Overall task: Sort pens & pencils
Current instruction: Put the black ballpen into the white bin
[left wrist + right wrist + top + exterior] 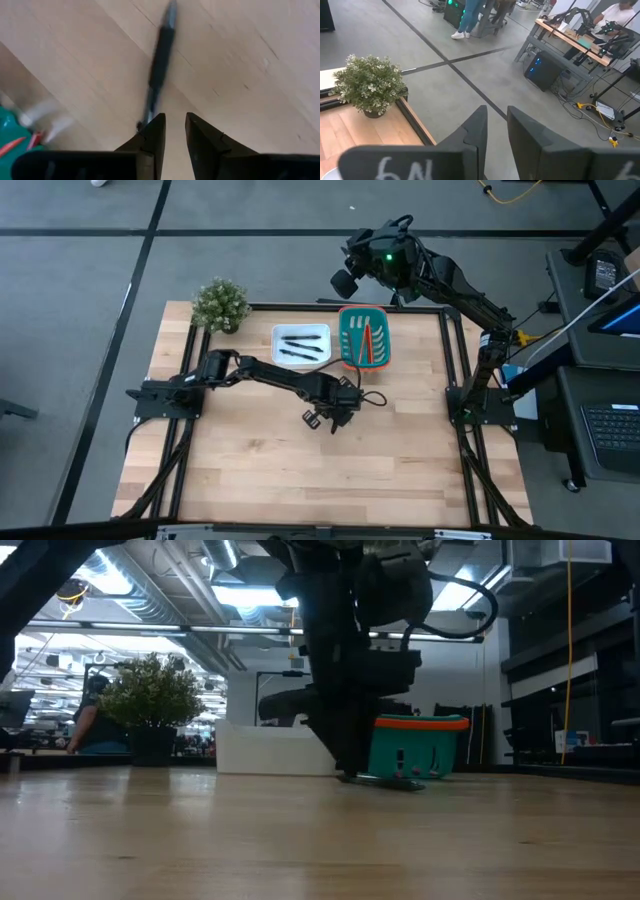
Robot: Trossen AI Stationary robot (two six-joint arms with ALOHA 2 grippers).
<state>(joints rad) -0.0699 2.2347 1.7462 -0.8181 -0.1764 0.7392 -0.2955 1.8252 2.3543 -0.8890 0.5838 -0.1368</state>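
One black pen lies flat on the wood, in front of the teal basket. My left gripper points down at the table's middle, part open, its tips at the pen's near end, and the pen lies outside the fingers. More pens lie in the white tray. The red and orange pencils rest in the teal basket. My right gripper is part open and hangs beyond the table's far edge. My left gripper comes down from above. The outer side of one fingertip stands right at the pen's near end. I cannot tell whether it touches. The pen lies flat on the table, stretching away from the fingers.
A potted plant stands at the far left corner of the table. Tray and basket sit side by side along the far edge. Bare wood stretches over the near half. People and desks show in the room behind.
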